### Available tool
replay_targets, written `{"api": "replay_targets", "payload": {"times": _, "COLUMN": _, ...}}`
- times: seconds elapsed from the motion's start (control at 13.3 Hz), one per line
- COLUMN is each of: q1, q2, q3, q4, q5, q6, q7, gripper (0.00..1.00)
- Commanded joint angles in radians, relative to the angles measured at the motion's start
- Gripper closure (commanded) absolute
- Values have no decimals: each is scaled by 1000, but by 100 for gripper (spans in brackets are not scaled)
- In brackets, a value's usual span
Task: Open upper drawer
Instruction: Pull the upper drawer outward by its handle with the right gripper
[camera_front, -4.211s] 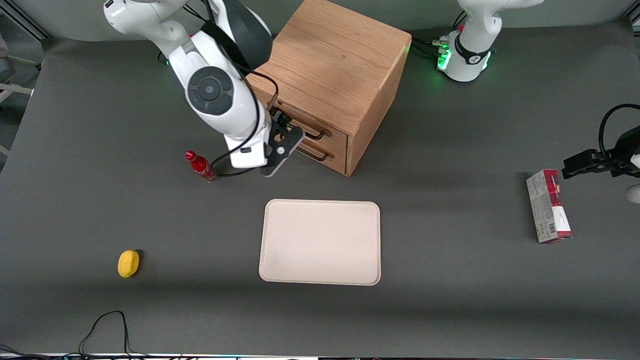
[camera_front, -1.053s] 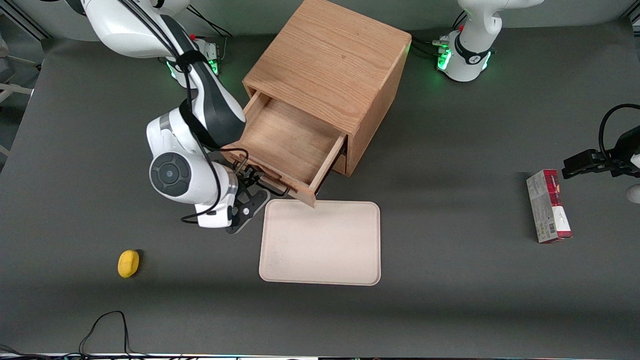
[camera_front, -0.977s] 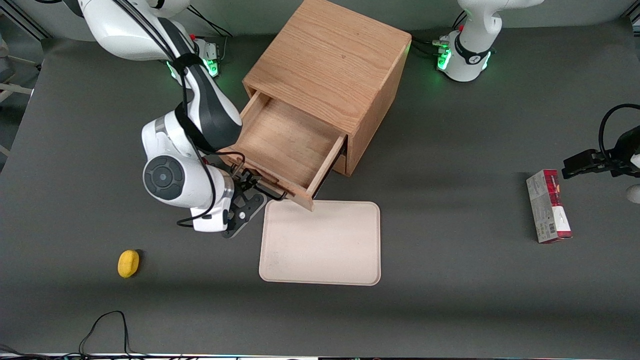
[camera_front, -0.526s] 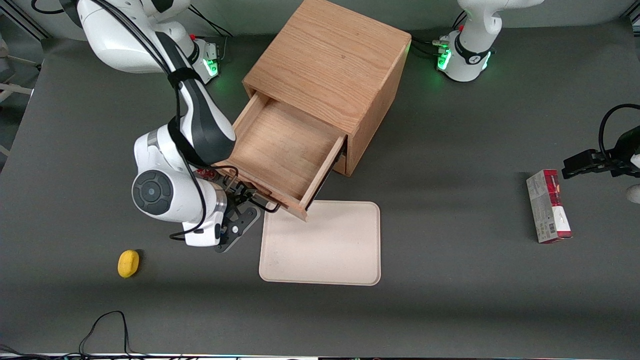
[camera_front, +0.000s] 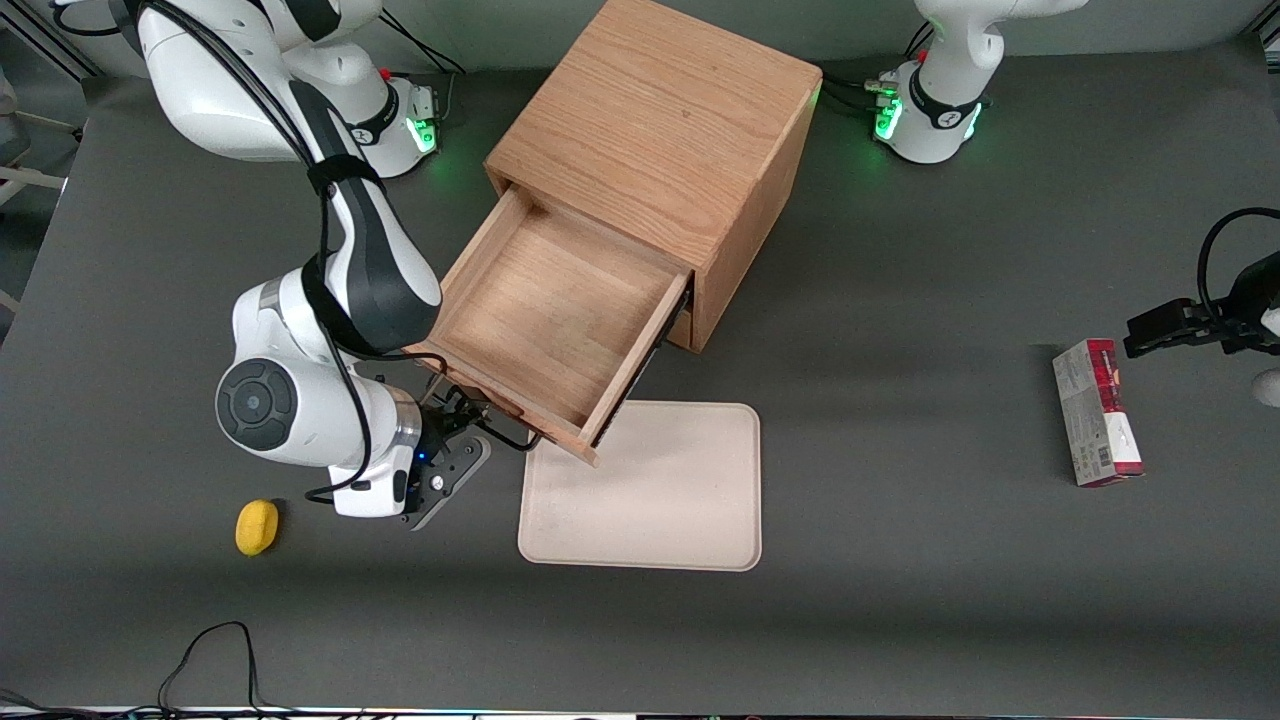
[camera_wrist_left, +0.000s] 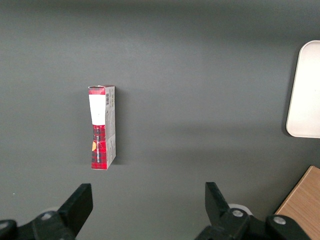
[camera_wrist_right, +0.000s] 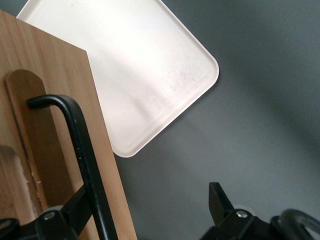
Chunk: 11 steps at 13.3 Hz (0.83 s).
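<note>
And the upper drawer (camera_front: 548, 320) is well out of the oak cabinet (camera_front: 655, 150), its empty wooden box on show and one front corner over the cream tray (camera_front: 650, 500). We judge the opening nearly done; only the release is left. Our end effector (camera_front: 470, 420) sits at the drawer front, fingers spread wide, the black handle (camera_wrist_right: 82, 160) against one of them. Dark grey tabletop (camera_front: 900, 600); lemon (camera_front: 256, 526) and red carton (camera_front: 1096, 412) well apart.
</note>
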<state>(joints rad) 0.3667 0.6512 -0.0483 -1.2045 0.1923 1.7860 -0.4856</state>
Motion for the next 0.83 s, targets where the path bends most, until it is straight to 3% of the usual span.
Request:
{"api": "replay_targets", "payload": {"times": 0.0, "q1": -29, "q2": 30, "q3": 7, "q4": 43, "q5": 29, "q6": 39, "q7": -24, "gripper": 0}}
{"api": "replay_targets", "payload": {"times": 0.53, "q1": -48, "q2": 12, "q3": 7, "q4": 45, "q5": 33, "q6": 39, "q7": -22, "gripper": 0}}
{"api": "replay_targets", "payload": {"times": 0.75, "q1": -46, "q2": -1, "q3": 10, "q4": 80, "q5": 36, "q6": -48, "q7": -21, "gripper": 0}}
